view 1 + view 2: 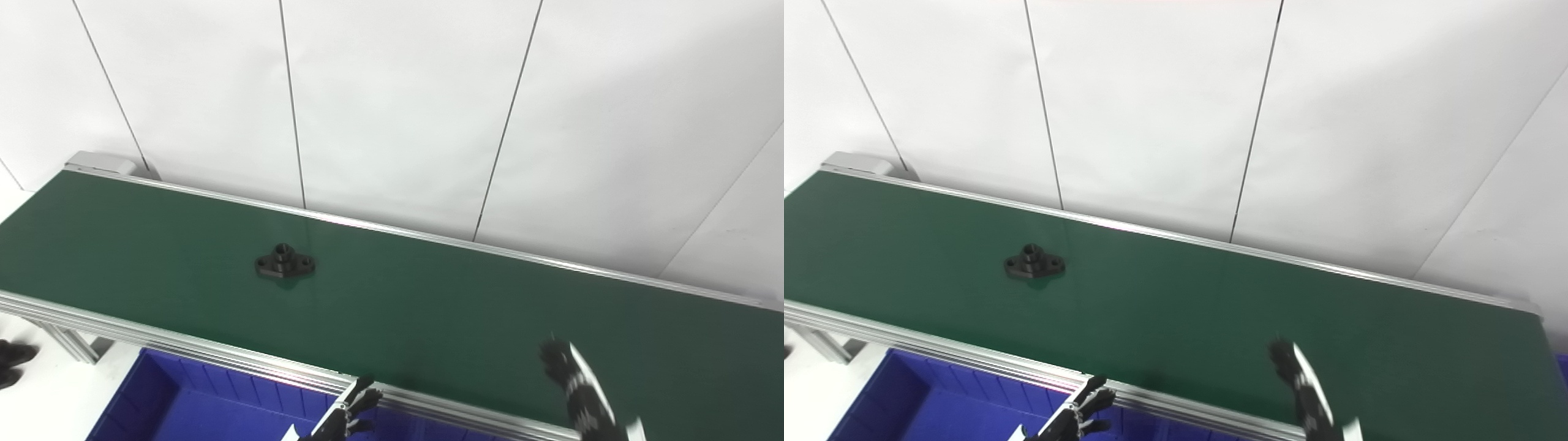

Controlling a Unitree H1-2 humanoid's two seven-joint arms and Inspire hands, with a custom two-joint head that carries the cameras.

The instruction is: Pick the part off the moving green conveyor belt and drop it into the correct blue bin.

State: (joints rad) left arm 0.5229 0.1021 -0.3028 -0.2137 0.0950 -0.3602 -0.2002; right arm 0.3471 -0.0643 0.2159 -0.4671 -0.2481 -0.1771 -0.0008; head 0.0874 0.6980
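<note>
A black flanged part (285, 262) with a raised hub and two bolt ears lies on the green conveyor belt (429, 306), left of its middle. My left hand (349, 413) pokes up at the bottom edge, over the belt's near rail and the blue bin (184, 404), fingers spread and holding nothing. My right hand (572, 383) rises over the belt's near right part, fingers extended, with nothing in it. Both hands are well away from the part (1034, 262).
The belt's aluminium rails (184, 346) run along its near and far edges. White wall panels stand behind. A dark object (13, 361) shows at the left edge, below the belt. A sliver of blue (1563, 361) appears at the far right.
</note>
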